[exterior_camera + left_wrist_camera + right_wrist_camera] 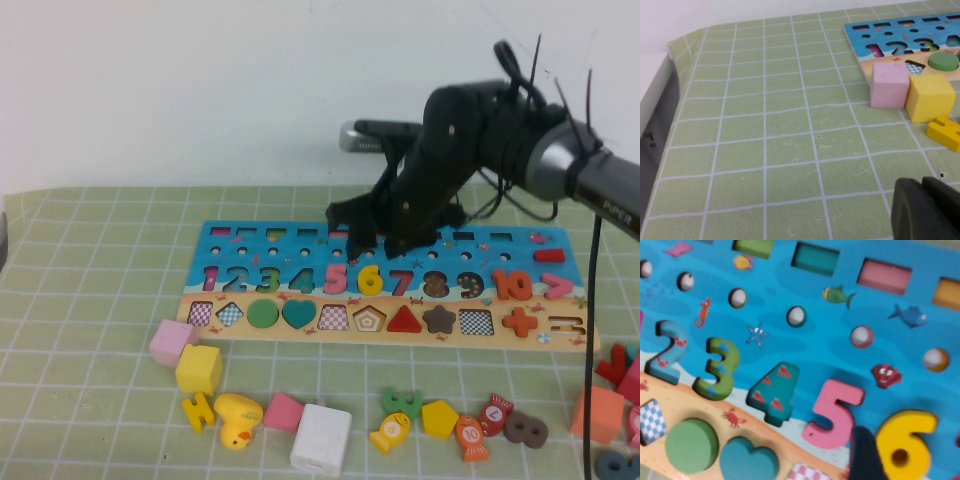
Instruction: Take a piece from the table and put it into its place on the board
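The yellow six (pixel 904 442) sits in its slot on the board (pixel 520 243); right gripper (pixel 385 243) hangs just above, jaws wide — best lifted straight up; left gripper (pixel 927 210) is parked well away from the cubes, its jaws shut.

Near the tool, on the side toward the camera, lie a pink cube (pixel 172 342), yellow cube (pixel 199 368), yellow duck (pixel 238 418), white block (pixel 321 439) and yellow pentagon (pixel 439 418).

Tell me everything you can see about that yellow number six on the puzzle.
The yellow six is a thick, flat, wood-looking numeral with a small round hole in its loop. It lies in the puzzle board's blue band, between the pink five and the red seven. A dark finger of the right gripper stands just beside it; whether they touch is unclear.
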